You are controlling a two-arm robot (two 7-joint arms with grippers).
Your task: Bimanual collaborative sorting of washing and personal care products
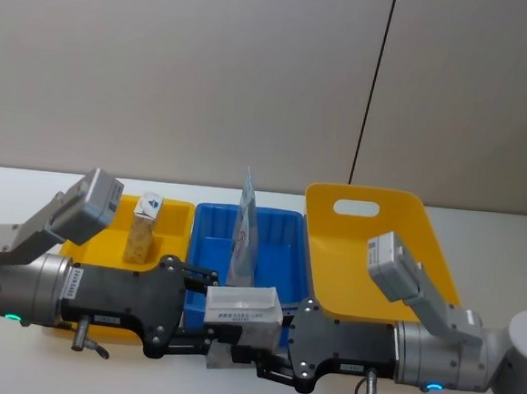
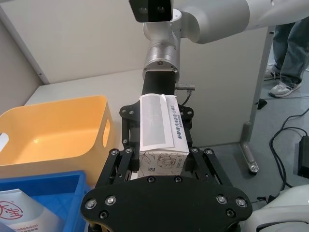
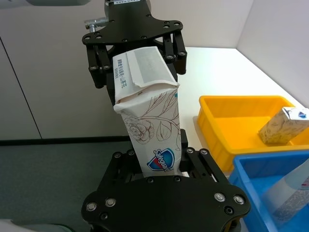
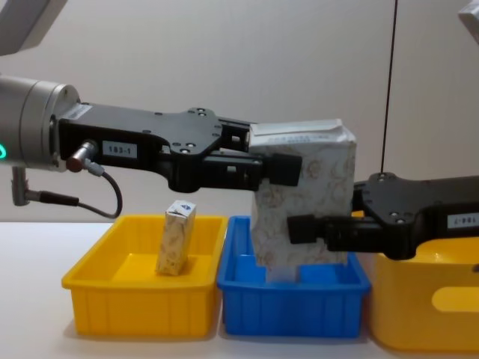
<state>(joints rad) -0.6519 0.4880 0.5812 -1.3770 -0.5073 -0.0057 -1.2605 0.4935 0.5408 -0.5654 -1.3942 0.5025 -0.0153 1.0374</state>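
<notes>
**Between both end effectors, one carton in the air**

Over the surface (image 4: 30,299), close before the blue bin (image 4: 292,307), the cream carton (image 4: 307,187) hangs about upright. The left end effector (image 4: 278,169) is closed on its upper part. The right end effector (image 4: 302,228) is closed on its lower part from the other side. A second carton (image 4: 177,238) stands in the left yellow bin (image 4: 135,310). The pale-blue tube (image 1: 245,228) stands in the blue bin.

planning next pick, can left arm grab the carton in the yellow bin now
Probably not yet: left gripper is shut on the held carton, shared with right gripper; standing carton sits uncovered.
</notes>
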